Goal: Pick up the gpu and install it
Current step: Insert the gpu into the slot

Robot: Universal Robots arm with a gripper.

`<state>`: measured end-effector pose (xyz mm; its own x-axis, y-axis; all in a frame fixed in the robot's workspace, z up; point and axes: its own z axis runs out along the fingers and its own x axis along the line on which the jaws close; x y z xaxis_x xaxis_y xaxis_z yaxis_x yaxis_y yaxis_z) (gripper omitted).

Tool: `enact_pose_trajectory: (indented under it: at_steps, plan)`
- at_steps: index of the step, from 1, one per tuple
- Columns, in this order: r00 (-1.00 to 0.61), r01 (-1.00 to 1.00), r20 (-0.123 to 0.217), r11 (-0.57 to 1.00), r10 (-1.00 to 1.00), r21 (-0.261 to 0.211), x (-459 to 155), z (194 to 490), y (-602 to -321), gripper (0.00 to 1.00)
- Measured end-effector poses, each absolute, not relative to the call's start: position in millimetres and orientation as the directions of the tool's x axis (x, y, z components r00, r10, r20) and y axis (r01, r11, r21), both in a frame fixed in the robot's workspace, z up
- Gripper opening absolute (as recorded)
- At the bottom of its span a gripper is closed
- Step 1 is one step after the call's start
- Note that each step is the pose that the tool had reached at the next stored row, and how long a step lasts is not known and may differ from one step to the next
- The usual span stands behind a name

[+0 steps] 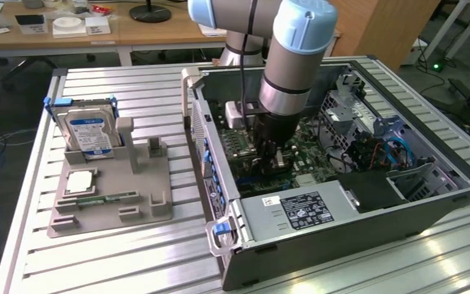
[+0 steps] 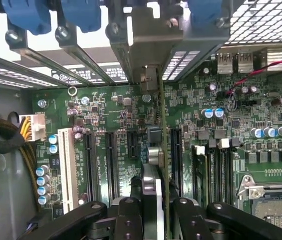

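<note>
pincer [image 2: 153, 210] fingers clamp the gpu [image 2: 161, 150], edge-on upright between them, over the motherboard [image 2: 106, 110] slots.

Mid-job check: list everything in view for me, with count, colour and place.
gpu: one, thin dark card seen edge-on, held in the tool over the motherboard slots.
computer case: one, dark grey, open, on the exterior view's right.
motherboard: one, green, inside the case.
power supply: one, silver with black label, near side of the case.
hard drive: one, silver with blue label, upright in the grey holder.
arm: one, silver and light blue, reaching into the case.
tool: one, black, shut on the gpu.
</note>
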<state>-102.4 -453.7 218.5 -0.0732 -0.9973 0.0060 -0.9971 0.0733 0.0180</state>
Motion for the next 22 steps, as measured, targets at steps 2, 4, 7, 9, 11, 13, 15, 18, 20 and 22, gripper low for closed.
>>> enact_pose_trajectory:
  at_steps: [2, 4, 7, 9, 11, 13, 15, 18, 20, 22]
  plan:
    - [-0.073, -0.997, 0.006, 0.073, -0.997, 0.018, -102.8, 215.6, -453.8, 0.28]
    - [-0.073, -0.997, 0.006, 0.074, -0.997, 0.018, -103.0, 215.1, -453.8, 0.28]
    - [-0.073, -0.997, 0.005, 0.074, -0.997, 0.018, -103.0, 215.0, -453.6, 0.28]
    - [-0.073, -0.997, 0.005, 0.074, -0.997, 0.018, -103.0, 215.0, -453.6, 0.28]
    - [-0.074, -0.997, 0.001, 0.074, -0.997, 0.016, -103.0, 216.4, -453.7, 0.28]
    - [-0.074, -0.997, -0.004, 0.074, -0.997, 0.015, -103.3, 220.3, -453.2, 0.28]
    - [-0.074, -0.997, -0.002, 0.074, -0.997, 0.014, -103.2, 225.7, -453.6, 0.35]
    - [-0.074, -0.997, -0.005, 0.073, -0.997, 0.013, -103.1, 238.5, -453.6, 0.35]
    - [-0.073, -0.997, -0.005, 0.073, -0.997, 0.012, -103.0, 245.2, -453.6, 0.35]
    - [-0.073, -0.997, -0.005, 0.073, -0.997, 0.012, -103.0, 252.4, -453.6, 0.35]
